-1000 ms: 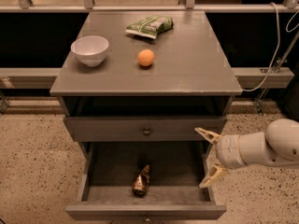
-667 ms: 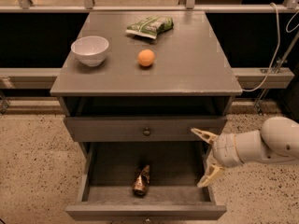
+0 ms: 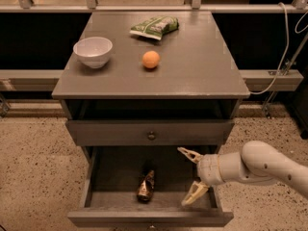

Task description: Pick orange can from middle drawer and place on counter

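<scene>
Nearest the camera, the middle drawer (image 3: 115, 177) stood pulled out, and the orange can (image 3: 146, 186) rested on its bare floor a little left of centre, near the front wall; whether it stood or lay there I could not tell; it had not shifted over the last second. To its right, the pincer (image 3: 184, 176) hung over the right part of the drawer with its two fingers spread wide and nothing between them; a second before it had been further right, about level with the drawer's right wall, and a little higher, so the white arm (image 3: 269, 165) had carried it leftward and down, into the drawer and toward the can; even so, it was not yet touching the can, with bare floor between them. That suggested the reach was under way and the grasp had not begun; the fingers would likely have to come further left and straddle the can before closing. Above, the closed drawer front (image 3: 151, 129) with its small knob was unchanged. Farther back, the counter (image 3: 202, 71) carried what it had before: the orange ball (image 3: 150, 59) near the middle, the white bowl (image 3: 93, 51) to the left, and the green bag (image 3: 154, 26) at the rear; open surface remained on the right side for setting the can down.
</scene>
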You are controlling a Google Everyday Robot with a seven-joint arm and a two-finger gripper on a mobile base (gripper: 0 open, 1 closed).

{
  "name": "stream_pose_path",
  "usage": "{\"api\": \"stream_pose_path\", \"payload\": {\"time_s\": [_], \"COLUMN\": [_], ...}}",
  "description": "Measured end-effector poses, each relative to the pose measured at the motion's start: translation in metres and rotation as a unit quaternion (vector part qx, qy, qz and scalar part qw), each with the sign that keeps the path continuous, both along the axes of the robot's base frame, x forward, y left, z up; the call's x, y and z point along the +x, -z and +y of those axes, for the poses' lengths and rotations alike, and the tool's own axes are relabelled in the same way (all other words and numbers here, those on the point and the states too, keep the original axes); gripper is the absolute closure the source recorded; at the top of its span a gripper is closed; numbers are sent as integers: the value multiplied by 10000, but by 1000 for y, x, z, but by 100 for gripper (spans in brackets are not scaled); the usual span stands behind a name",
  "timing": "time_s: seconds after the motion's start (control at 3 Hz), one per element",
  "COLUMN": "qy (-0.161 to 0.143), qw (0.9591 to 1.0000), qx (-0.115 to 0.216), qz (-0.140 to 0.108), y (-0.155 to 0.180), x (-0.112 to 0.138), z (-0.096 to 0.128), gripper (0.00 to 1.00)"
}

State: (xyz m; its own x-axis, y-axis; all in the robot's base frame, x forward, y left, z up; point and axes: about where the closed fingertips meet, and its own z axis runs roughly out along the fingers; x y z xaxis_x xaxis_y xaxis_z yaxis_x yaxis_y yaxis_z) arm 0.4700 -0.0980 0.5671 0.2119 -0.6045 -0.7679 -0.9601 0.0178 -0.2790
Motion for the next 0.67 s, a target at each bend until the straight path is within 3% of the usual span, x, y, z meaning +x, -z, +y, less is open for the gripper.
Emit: {"api": "stream_pose_path", "payload": {"time_s": [0.33,0.67], "qy": [130,291], "qw": [9996,9981], "qx": [103,323], "qz": [211,437], "y": [38,65], "x": [-3,14], "z": [18,47], "gripper": [0,0]}}
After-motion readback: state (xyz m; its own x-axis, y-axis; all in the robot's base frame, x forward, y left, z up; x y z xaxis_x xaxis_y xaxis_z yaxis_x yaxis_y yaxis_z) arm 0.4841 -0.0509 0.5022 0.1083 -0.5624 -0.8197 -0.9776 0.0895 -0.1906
